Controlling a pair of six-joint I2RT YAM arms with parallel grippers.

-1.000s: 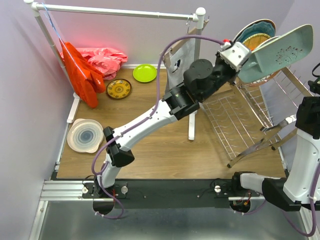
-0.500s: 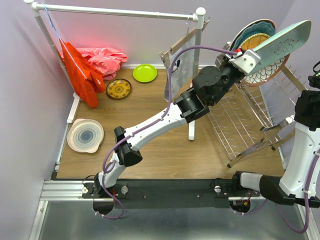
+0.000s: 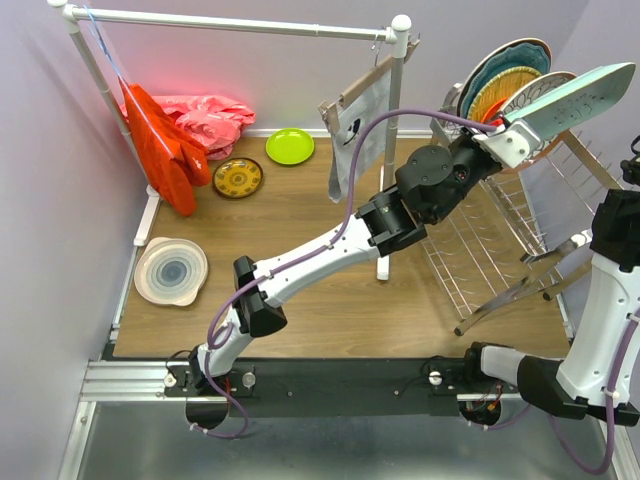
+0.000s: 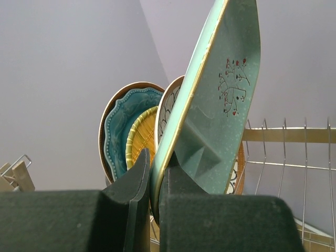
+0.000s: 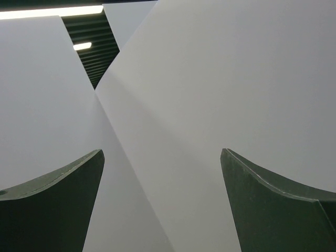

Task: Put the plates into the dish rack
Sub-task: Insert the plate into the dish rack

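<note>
From overhead, the left arm reaches across the bench (image 3: 320, 290) to the far right corner, its left pincer (image 3: 518, 130) clamped on the lower end of the mint rectangular tray (image 3: 580, 90), which hangs tilted on edge above the back rows of the dish rack (image 3: 480, 250), just beside the plates already standing there; three pieces wait on the bench's left side, the lime green plate (image 3: 290, 147), the yellow-brown patterned plate (image 3: 238, 177) and the white ringed plate (image 3: 172, 270). Seen from the left wrist, the jaws pinch the tray's gold-edged rim, one on each face; the teal scalloped plate (image 4: 122, 126), the woven yellow plate (image 4: 140, 137) and a brown-rimmed floral plate (image 4: 169, 105) stand close behind it, and free tines rise to the right; the job here looks to be lowering the tray edge-first into an open slot in front of that stack, so keeping it near upright, square to the tines and clear of the floral plate would matter, with the grip held until the wires carry the bottom edge. From the right wrist, the right pincer (image 5: 161, 155) stands wide apart, holding nothing, aimed at bare wall and ceiling.
</note>
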